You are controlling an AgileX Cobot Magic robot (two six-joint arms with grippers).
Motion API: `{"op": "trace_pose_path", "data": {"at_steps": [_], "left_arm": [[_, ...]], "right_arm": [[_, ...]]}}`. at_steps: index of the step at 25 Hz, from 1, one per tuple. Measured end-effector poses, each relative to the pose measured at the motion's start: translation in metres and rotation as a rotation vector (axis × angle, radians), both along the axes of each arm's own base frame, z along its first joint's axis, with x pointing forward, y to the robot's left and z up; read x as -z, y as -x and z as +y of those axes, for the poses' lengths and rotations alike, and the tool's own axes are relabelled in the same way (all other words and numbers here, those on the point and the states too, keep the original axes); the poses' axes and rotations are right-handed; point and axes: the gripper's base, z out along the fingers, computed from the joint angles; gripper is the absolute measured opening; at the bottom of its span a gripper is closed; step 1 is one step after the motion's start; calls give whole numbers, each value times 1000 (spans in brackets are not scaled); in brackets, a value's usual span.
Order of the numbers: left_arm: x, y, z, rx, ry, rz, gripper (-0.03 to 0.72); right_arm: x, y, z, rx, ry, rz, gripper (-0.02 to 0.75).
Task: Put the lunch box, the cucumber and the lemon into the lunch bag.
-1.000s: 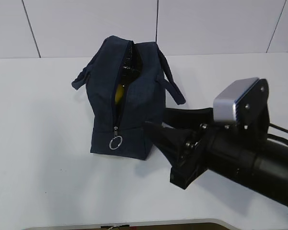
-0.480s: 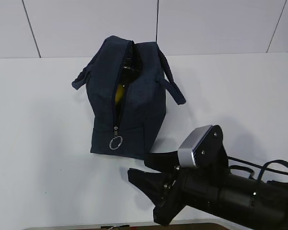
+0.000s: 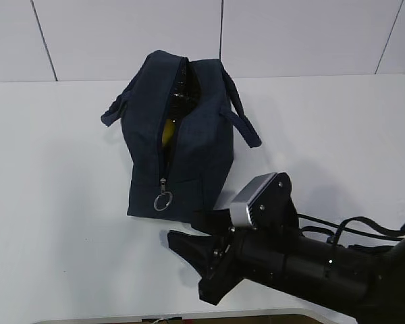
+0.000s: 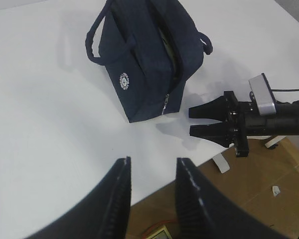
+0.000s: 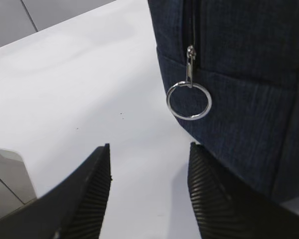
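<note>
The navy lunch bag (image 3: 189,145) stands on the white table (image 3: 61,202), its zipper open down the near end. The silver ring pull (image 3: 163,201) hangs low. The yellow lemon (image 3: 167,132) shows inside the slit. A dark glossy shape above it may be the cucumber; the lunch box is hidden. My right gripper (image 3: 182,228) hovers low in front of the bag, open and empty. In the right wrist view the ring pull (image 5: 189,100) hangs just ahead of the right gripper (image 5: 149,149). My left gripper (image 4: 153,160) is high over the table's front edge, open and empty.
Two loop handles (image 3: 243,125) stick out from the bag's sides. The table's front edge (image 3: 121,317) runs just below the right arm. A white wall stands behind the table. In the left wrist view, brown floor (image 4: 259,199) lies beyond the edge.
The right arm has swung from the bag's right side down and left to the front of the table, near the zipper end. The bag has not moved.
</note>
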Motion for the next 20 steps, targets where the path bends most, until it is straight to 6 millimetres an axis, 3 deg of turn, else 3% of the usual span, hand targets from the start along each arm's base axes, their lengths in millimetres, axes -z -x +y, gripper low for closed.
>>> {"op": "trace_pose_path", "data": {"at_steps": [12, 20], "left_arm": [[0, 0, 0, 0, 0, 0, 219], [0, 0, 0, 0, 0, 0, 219]], "right_arm": [[-10, -23, 16, 2, -36, -62, 407], [-4, -28, 16, 34, 16, -21, 407]]}}
